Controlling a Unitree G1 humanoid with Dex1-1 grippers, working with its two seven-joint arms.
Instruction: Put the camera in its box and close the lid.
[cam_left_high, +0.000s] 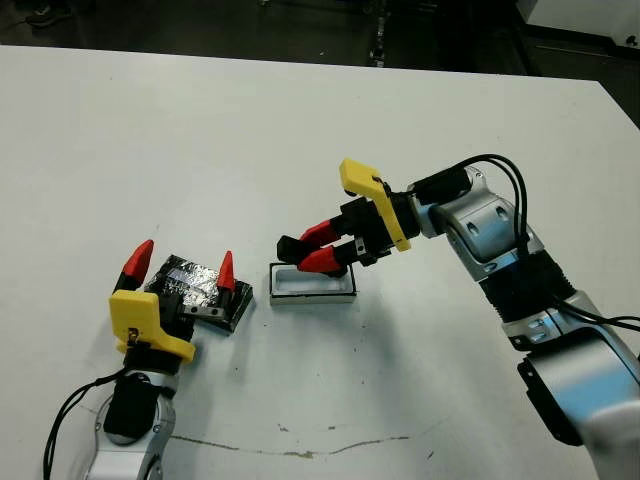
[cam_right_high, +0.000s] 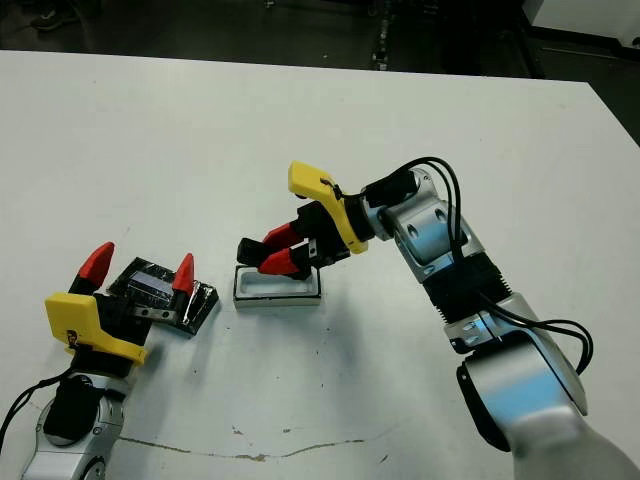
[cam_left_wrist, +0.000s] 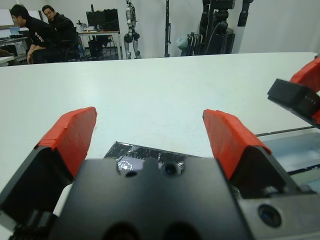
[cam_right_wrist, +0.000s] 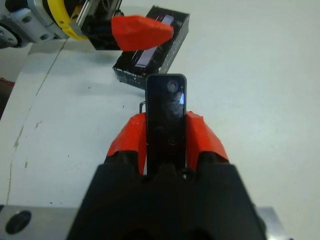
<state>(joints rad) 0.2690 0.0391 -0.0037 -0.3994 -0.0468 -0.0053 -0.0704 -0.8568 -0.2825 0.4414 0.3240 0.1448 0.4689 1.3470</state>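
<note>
Camera (cam_right_wrist: 166, 117) pinched between red fingertips of right claw (cam_left_high: 322, 248), sticking out past the tips, glossy face visible in the right wrist view. Held just above the box (cam_left_high: 312, 285), over its left end, tilted rather than level; contact with the box rim cannot be told. Box open, white interior showing, sitting flat on the white surface (cam_left_high: 300, 130), long side running left-right. Lid (cam_left_high: 200, 288) lying flat on the surface, left of the box, near but apart from it, speckled silvery top up. Left claw (cam_left_high: 182, 268) spread wide over the lid, one red fingertip at the lid's far-left side, other at the edge nearest the box; nothing gripped, lid seen between the fingers in the left wrist view. Right arm reaching in from right of the box, yellow bracket up, black cables looping behind. Thin dark scratch line on the surface on the robot's side of the box. Beyond the surface's far edge, in the left wrist view: two seated people at desks, equipment stands.
</note>
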